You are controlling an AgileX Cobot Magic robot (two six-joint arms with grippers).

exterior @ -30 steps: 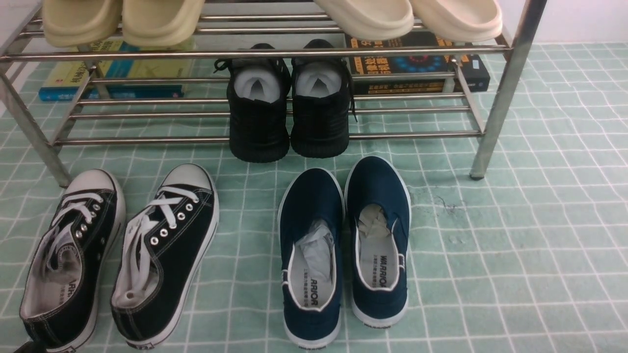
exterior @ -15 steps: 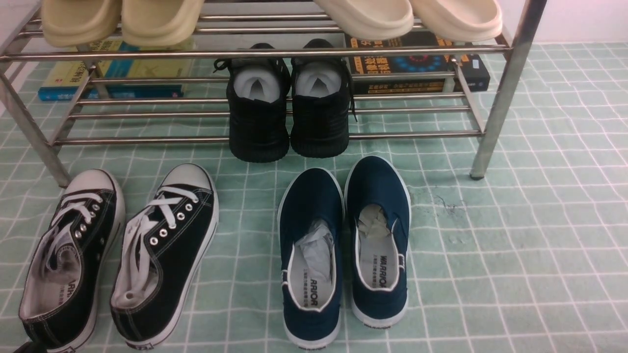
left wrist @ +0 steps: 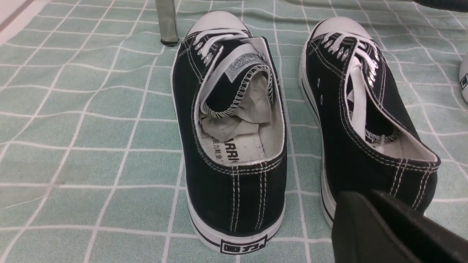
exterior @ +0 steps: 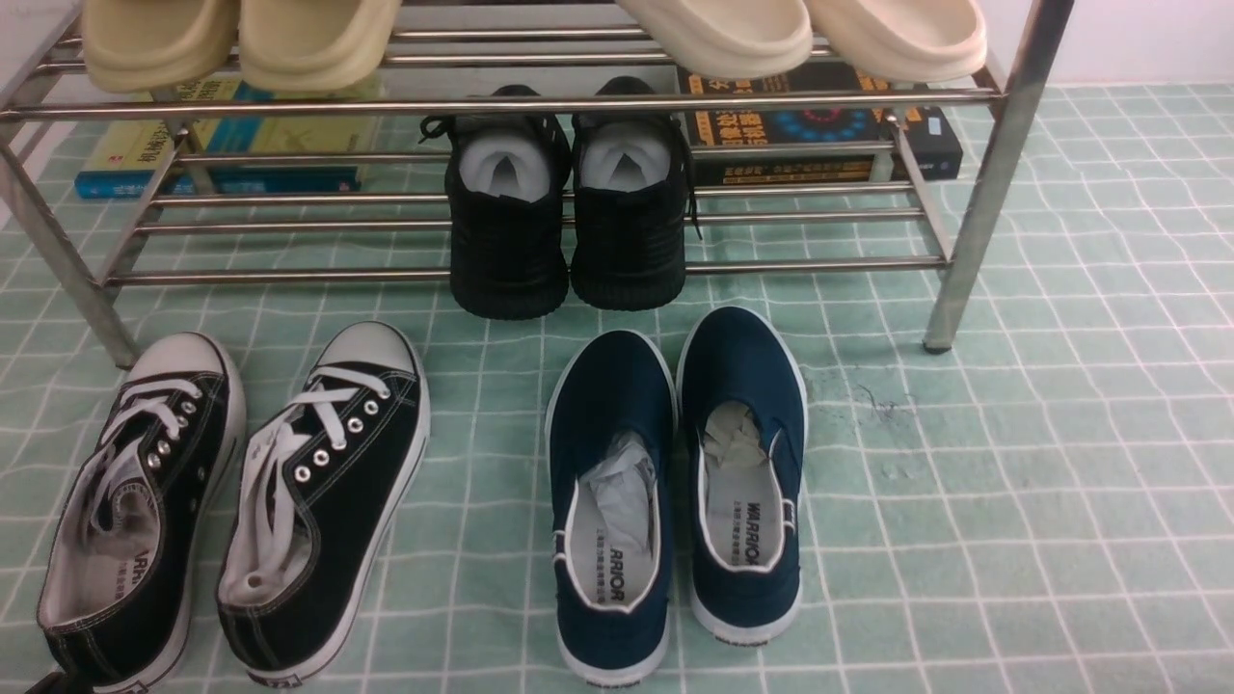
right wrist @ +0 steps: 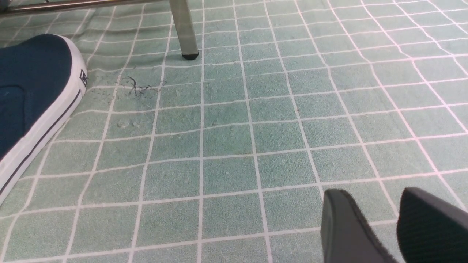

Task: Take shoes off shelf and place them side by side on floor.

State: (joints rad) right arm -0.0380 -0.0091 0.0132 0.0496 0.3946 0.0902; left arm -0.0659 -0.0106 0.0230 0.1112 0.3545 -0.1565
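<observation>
Two black canvas shoes with white laces stand side by side on the pale green gridded floor (exterior: 1012, 482), toes toward the shelf (exterior: 289, 275). One shoe (exterior: 135, 511) is leftmost, the other shoe (exterior: 323, 492) beside it, a small gap between them. In the left wrist view both heels face me: one shoe (left wrist: 219, 182) and the other shoe (left wrist: 365, 160). My left gripper (left wrist: 360, 199) sits low just behind that second heel, fingers together, holding nothing. My right gripper (right wrist: 369, 195) hovers open over bare floor, nothing between its fingers.
Navy slip-ons (exterior: 617, 463) stand on the floor in the middle. All-black knit sneakers (exterior: 506, 251) rest on the shelf's lower tier, beige slippers (exterior: 241, 39) on the top tier. Books (exterior: 819, 125) lie behind. A shelf leg (right wrist: 184, 29) stands ahead of the right gripper.
My left gripper has stayed in place. The shoes have not moved.
</observation>
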